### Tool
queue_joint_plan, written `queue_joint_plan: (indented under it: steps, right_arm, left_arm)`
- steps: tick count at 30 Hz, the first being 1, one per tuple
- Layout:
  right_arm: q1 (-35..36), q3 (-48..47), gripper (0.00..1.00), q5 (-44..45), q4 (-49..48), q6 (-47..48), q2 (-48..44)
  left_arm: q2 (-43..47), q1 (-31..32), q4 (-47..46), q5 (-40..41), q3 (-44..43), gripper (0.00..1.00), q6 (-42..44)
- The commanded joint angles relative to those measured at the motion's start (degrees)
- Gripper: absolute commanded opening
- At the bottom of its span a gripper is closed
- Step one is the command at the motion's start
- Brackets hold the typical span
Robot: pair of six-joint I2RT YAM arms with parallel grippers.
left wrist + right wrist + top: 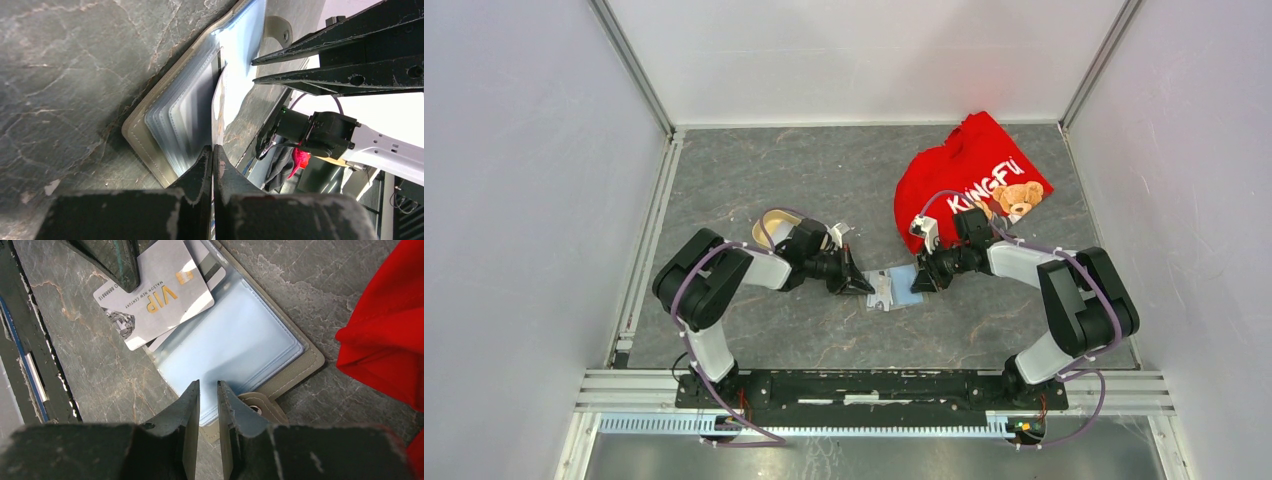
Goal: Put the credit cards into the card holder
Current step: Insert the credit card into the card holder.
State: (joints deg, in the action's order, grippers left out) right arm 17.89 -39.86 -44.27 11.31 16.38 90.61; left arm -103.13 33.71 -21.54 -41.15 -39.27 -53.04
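The grey card holder (pixel 902 288) lies open on the table between my grippers, pale shiny pockets up. It shows in the right wrist view (pixel 240 340) and the left wrist view (pixel 165 125). My left gripper (pixel 862 285) is shut on a pale grey VIP credit card (pixel 155 300), seen edge-on between its jaws (pixel 213 149). The card overlaps the holder's left corner. A second card with a dark stripe (pixel 210 267) lies under it, in the holder. My right gripper (pixel 921 283) hovers over the holder's right edge (pixel 206 385), jaws a narrow gap apart and empty.
A red shirt with a bear print (pixel 974 180) (pixel 385 340) lies right behind the holder, close to the right gripper. A beige oval tray (pixel 776 222) sits behind the left arm. White walls enclose the table on three sides.
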Motion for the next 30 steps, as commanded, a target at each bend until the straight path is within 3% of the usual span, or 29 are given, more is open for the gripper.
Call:
queue_joint_plan:
  steps: [1,7,21,30]
  right_arm:
    - [0.0,-1.0,0.25,3.6,-0.9,0.3,0.6]
    - [0.0,-1.0,0.25,3.2,-1.0,0.1,0.4]
    - [0.4,-1.0,0.26,2.3,-0.9,0.2,0.2]
    - [0.5,-1.0,0.27,1.3,-1.1,0.3,-0.1]
  left_arm:
    - [-0.6,-0.5,3.0,-0.7,-1.5,0.02,-1.9]
    - [-1.5,-0.7,6.0,0.2,-3.6,0.02,-1.3]
    - [-5.2,0.8,3.4,-0.5,-6.0,0.02,-2.3]
    - [-1.9,3.1,-2.5,11.2,-0.8,0.02,-4.6]
